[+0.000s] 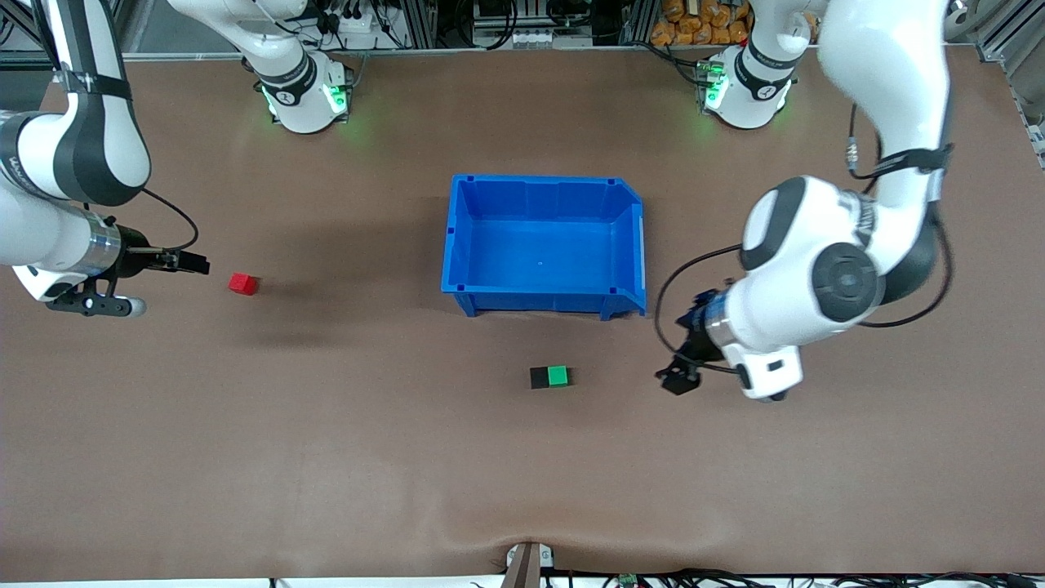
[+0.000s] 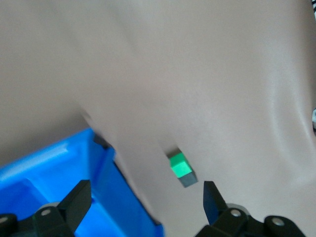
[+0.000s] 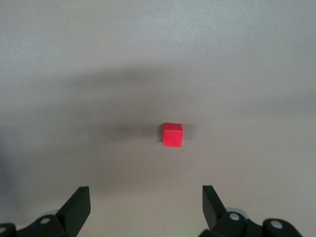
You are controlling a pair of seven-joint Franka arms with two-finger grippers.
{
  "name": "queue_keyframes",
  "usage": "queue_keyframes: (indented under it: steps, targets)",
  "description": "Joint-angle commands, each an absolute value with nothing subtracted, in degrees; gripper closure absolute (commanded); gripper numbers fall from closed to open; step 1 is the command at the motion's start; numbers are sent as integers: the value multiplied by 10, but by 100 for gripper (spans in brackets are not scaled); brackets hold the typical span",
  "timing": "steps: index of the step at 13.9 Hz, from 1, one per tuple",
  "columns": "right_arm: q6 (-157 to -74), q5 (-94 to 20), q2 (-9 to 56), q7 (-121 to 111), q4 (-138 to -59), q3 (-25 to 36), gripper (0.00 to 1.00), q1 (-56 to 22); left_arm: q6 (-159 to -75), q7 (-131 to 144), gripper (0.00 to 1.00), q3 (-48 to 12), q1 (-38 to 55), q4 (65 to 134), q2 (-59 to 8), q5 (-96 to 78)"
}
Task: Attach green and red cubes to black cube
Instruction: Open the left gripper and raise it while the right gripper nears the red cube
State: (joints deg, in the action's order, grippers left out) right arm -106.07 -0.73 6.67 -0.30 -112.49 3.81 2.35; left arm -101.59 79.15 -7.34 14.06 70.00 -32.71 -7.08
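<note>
The green cube (image 1: 558, 376) sits flush against the black cube (image 1: 540, 377) on the table, nearer the front camera than the blue bin. In the left wrist view the green cube (image 2: 179, 165) and the black cube (image 2: 188, 179) show as one block. My left gripper (image 1: 678, 380) (image 2: 146, 197) is open and empty, clear of the pair, toward the left arm's end. The red cube (image 1: 242, 283) (image 3: 173, 134) lies alone toward the right arm's end. My right gripper (image 1: 192, 264) (image 3: 145, 202) is open high above the table, not touching.
An empty blue bin (image 1: 539, 291) stands mid-table between the two arms' bases and the joined cubes; its corner (image 2: 106, 182) shows close to my left gripper. Brown tabletop surrounds everything.
</note>
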Motion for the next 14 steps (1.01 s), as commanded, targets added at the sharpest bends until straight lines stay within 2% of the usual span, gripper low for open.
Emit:
queue_keyframes:
  steps: [1,5,14]
  targets:
    - [-1085,2,60,4,-1148,32,0,33,-977,710,0,-76,113,723,-288,-70]
    - [-1105,2,64,4,-1164,32,0,34,-938,618,0,-75,85,732,-270,-69]
    - [-1152,2,81,5,-1188,33,0,47,-927,521,0,-76,-6,790,-213,-58]
